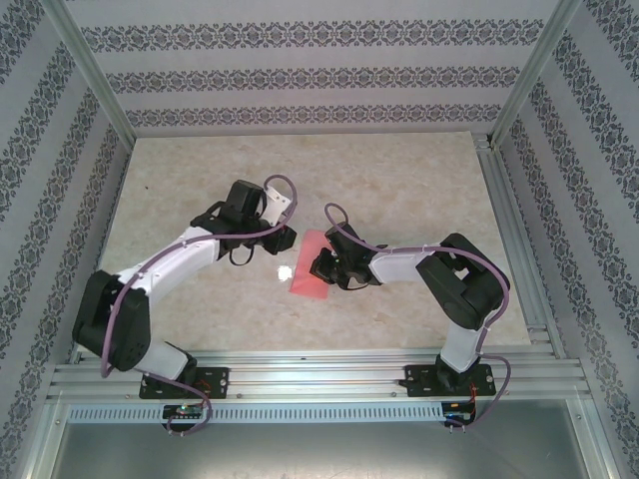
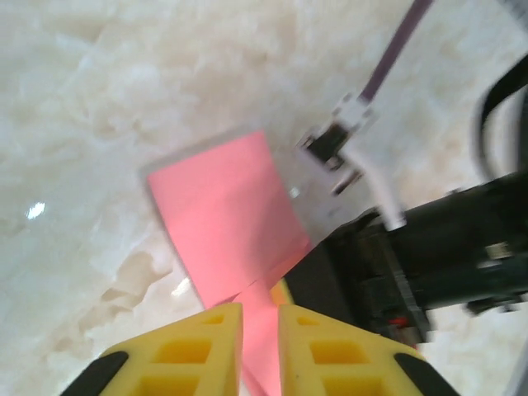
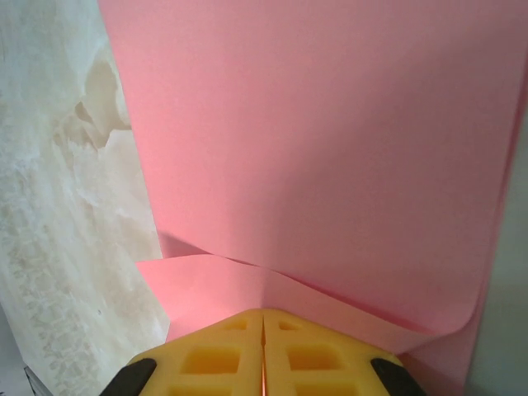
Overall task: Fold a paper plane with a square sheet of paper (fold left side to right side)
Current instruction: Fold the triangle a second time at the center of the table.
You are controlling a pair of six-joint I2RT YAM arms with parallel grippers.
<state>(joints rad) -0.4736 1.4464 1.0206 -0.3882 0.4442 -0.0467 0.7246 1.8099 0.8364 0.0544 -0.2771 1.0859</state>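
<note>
Marble-patterned tabletop (image 1: pixel 200 190), walled on three sides by floral-striped wallpaper (image 1: pixel 300 40) and edged in front by an aluminium rail (image 1: pixel 319 369). The left arm (image 1: pixel 170 264) and right arm (image 1: pixel 439 274) lean in over its centre, where the pink sheet of paper (image 1: pixel 305 284) lies partly folded. The right gripper (image 3: pixel 263 312) is clamped tight on a raised fold of the sheet. The left gripper (image 2: pixel 261 307), fingers slightly parted, stands over a corner of it.
</note>
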